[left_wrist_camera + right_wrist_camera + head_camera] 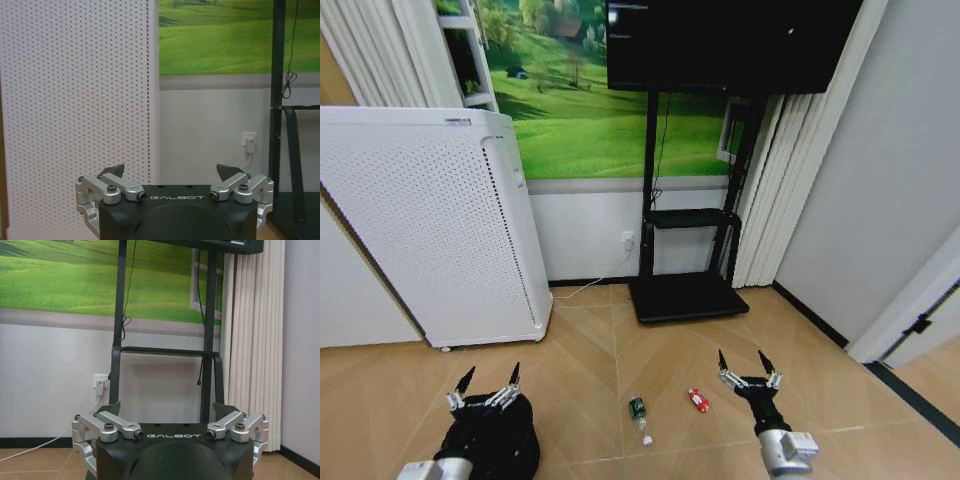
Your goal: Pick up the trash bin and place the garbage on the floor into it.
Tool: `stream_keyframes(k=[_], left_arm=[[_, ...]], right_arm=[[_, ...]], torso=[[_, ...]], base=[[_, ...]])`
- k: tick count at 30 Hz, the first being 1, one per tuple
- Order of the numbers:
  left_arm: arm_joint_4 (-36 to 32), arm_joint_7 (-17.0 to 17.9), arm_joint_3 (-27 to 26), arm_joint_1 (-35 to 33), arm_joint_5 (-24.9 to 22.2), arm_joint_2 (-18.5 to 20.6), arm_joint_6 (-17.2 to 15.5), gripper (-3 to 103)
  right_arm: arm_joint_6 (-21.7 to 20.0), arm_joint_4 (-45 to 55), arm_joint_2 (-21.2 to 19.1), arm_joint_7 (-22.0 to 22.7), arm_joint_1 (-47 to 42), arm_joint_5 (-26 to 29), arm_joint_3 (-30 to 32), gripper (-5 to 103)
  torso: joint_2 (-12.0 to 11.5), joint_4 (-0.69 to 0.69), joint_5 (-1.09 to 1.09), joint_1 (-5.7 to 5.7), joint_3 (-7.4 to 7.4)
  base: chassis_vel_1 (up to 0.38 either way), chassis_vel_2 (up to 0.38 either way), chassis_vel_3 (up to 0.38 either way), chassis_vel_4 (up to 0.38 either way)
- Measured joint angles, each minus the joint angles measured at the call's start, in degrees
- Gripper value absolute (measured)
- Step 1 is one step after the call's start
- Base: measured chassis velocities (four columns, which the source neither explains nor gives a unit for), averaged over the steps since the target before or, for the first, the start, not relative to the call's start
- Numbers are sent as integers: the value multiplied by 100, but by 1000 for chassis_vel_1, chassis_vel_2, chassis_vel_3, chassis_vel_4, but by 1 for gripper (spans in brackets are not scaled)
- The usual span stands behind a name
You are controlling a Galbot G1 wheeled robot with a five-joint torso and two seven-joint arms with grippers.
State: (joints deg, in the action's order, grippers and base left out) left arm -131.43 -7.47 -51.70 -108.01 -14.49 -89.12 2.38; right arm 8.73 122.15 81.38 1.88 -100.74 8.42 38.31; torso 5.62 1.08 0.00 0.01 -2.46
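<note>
Hovering over the trash bin (pixel 505 450) at near left, my left gripper (pixel 489 384) spreads its fingers wide. My right gripper (pixel 749 365) gapes wide near right. Between them on the floor (pixel 590 350) I see the bottle (pixel 639 414) and a red packet (pixel 698 400); the bin's inside is hidden.

Left gripper (pixel 174 172) fingers spread wide, nothing between, facing white perforated appliance (pixel 75 115), green meadow mural (pixel 215 35), wall outlet (pixel 249 140) and black stand post (pixel 276 100) beyond.
</note>
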Motion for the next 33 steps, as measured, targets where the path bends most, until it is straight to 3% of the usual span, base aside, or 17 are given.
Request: stream_keyframes(k=[6, 8, 9, 11, 12, 13, 15, 16, 19, 21, 22, 24, 26, 33], left_arm=[[45, 296, -290, -104, 27, 136, 32, 100], [56, 558, -604, -282, -337, 284, -373, 100], [56, 558, -604, -282, -337, 284, -373, 100], [65, 782, -987, -603, -1052, 445, -970, 100], [65, 782, -987, -603, -1052, 445, -970, 100], [67, 865, -1092, -731, -1353, 501, -1146, 99], [160, 1166, -1357, -1079, -2560, 701, -1791, 97], [160, 1166, -1357, -1079, -2560, 701, -1791, 97], [401, 1571, -1526, -1187, -3457, 905, -2532, 99], [427, 1703, -1539, -1174, -3616, 933, -2713, 99], [462, 1962, -1533, -1100, -3956, 988, -3100, 97], [479, 2036, -1522, -1063, -4053, 1007, -3208, 97], [621, 2341, -1415, -828, -4491, 1097, -3654, 98], [897, 2631, -1255, -373, -4932, 1235, -3976, 99]], right_arm=[[0, -42, -17, 0, 41, 4, -14, 100], [-2, -69, -26, 1, 84, 21, -34, 100], [-2, -69, -26, 1, 84, 21, -34, 100], [-5, -92, -43, 4, 117, 56, -33, 100], [-5, -92, -43, 4, 117, 56, -33, 100], [-5, -107, -52, 4, 128, 71, -28, 100], [-1, -173, -69, 5, 178, 98, -20, 100], [-1, -173, -69, 5, 178, 98, -20, 100], [2, -239, -69, 2, 226, 104, -55, 100], [2, -248, -65, 1, 234, 104, -72, 100], [2, -268, -55, -1, 250, 104, -97, 100], [2, -275, -51, -1, 253, 104, -101, 100], [3, -299, -43, -2, 259, 119, -96, 100], [21, -334, -74, -1, 248, 187, -14, 100]], torso=[[5, 0, 0, 0, -2], [13, 1, -1, 0, -8], [13, 1, -1, 0, -8], [20, 0, 0, 0, -14], [20, 0, 0, 0, -14], [22, 0, -1, -1, -15], [30, -1, 2, -1, -20], [30, -1, 2, -1, -20], [36, 0, -1, -1, -26], [37, 0, 0, -1, -27], [40, -1, -1, -1, -30], [42, 0, 0, -1, -31], [45, 0, -1, -1, -34], [50, 0, -1, -1, -38]], base=[[0, 0, 0, 0], [0, 0, 0, 0], [0, 0, 0, 0], [0, 0, 0, 0], [0, 0, 0, 0], [0, 0, 0, 0], [0, 0, 0, 0], [0, 0, 0, 0], [0, 0, 0, 0], [0, 0, 0, 0], [0, 0, 0, 0], [0, 0, 0, 0], [0, 0, 0, 0], [0, 0, 0, 0]])
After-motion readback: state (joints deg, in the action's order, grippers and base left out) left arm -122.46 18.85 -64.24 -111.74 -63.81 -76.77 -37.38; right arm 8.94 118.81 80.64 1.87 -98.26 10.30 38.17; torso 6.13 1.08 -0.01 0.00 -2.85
